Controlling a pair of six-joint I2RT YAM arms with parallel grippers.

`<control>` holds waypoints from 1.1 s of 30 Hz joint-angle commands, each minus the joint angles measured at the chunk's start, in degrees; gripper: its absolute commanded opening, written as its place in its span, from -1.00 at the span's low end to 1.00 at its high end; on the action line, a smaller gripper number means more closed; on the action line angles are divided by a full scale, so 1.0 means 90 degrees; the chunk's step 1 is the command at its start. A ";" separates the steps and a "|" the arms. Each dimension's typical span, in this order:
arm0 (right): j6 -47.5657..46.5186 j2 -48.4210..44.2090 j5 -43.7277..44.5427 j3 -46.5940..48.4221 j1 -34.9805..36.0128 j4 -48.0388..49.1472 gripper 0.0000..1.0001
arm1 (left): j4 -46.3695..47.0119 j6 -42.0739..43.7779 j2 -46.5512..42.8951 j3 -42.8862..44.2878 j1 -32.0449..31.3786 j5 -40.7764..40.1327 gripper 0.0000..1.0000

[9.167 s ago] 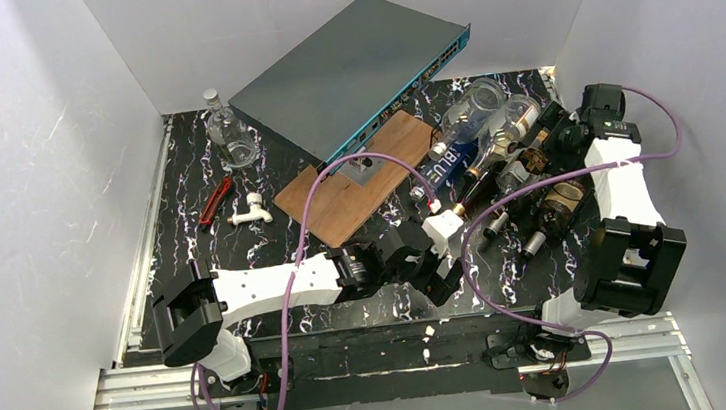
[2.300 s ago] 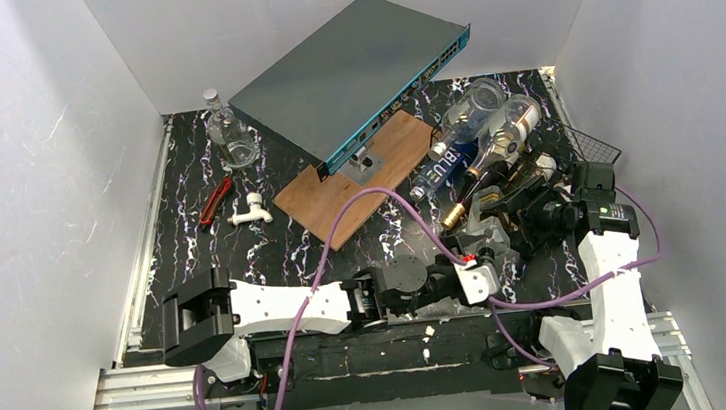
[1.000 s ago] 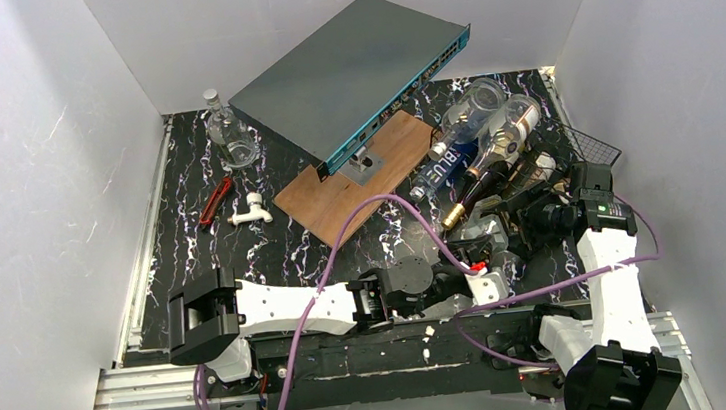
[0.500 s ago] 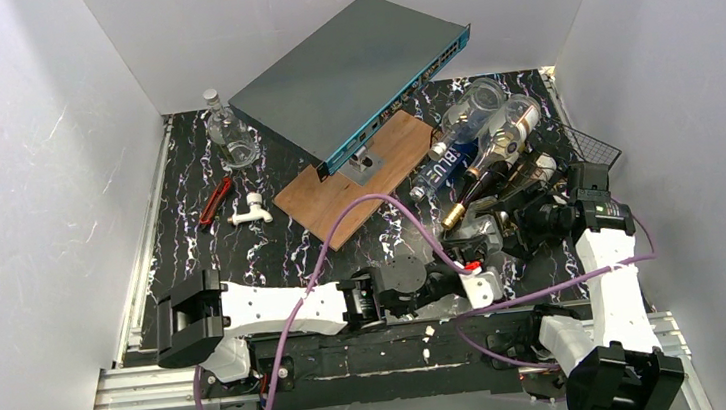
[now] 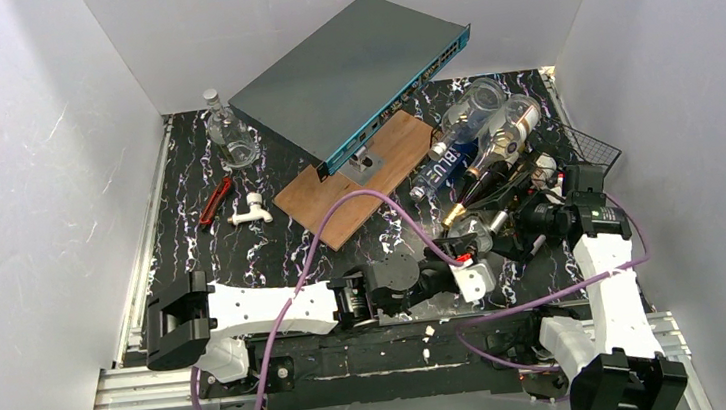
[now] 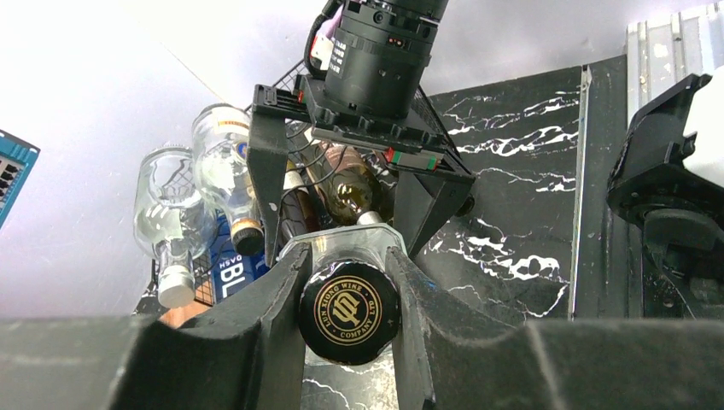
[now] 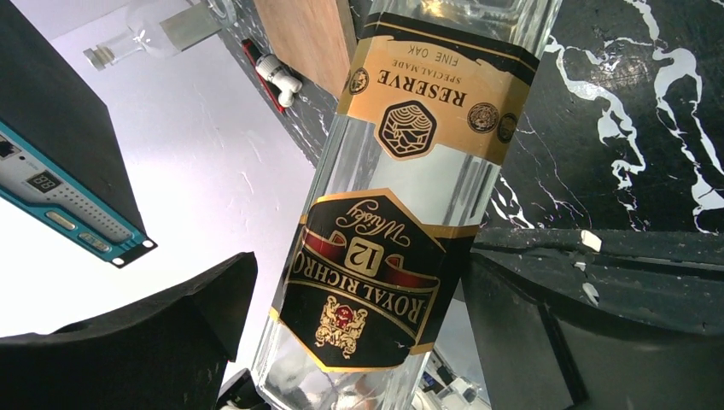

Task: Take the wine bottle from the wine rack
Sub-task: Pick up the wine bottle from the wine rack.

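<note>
The wine bottle [image 7: 401, 213] is clear and square, with a black and gold label and a black cap [image 6: 349, 312]. It is held up off the table between my two grippers [image 5: 498, 225], in front of the wine rack [image 5: 592, 149]. My left gripper [image 6: 346, 258] is shut on its neck just behind the cap. The right gripper [image 7: 363, 273] stands open around the labelled body, with a clear gap at its left finger [image 7: 171, 325]. The black wire rack holds several other bottles [image 5: 485, 123].
A grey network switch [image 5: 346, 71] leans on a brown wooden board [image 5: 339, 202] at centre back. A clear flask [image 5: 229, 137], a red tool [image 5: 214, 201] and a white tap fitting [image 5: 249, 212] lie at the back left. Purple cables [image 5: 379, 203] loop over the table.
The right gripper's jaws have spread wide off the bottle's body. The left gripper has closed on the neck and has shifted slightly to the left.
</note>
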 commanded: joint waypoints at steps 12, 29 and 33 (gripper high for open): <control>0.0324 -0.0120 -0.0357 -0.0092 0.0124 0.0737 0.97 | 0.0464 0.0306 -0.0848 -0.0112 -0.0037 -0.0247 -1.00; 0.0464 -0.0091 -0.0235 -0.0226 0.0133 0.0974 0.97 | 0.0218 0.0298 -0.1403 -0.0500 -0.0012 -0.0526 -1.00; 0.0491 -0.0076 -0.0151 -0.0213 0.0142 0.1321 0.97 | 0.0110 0.0307 -0.1617 -0.0622 -0.0013 -0.0637 -1.00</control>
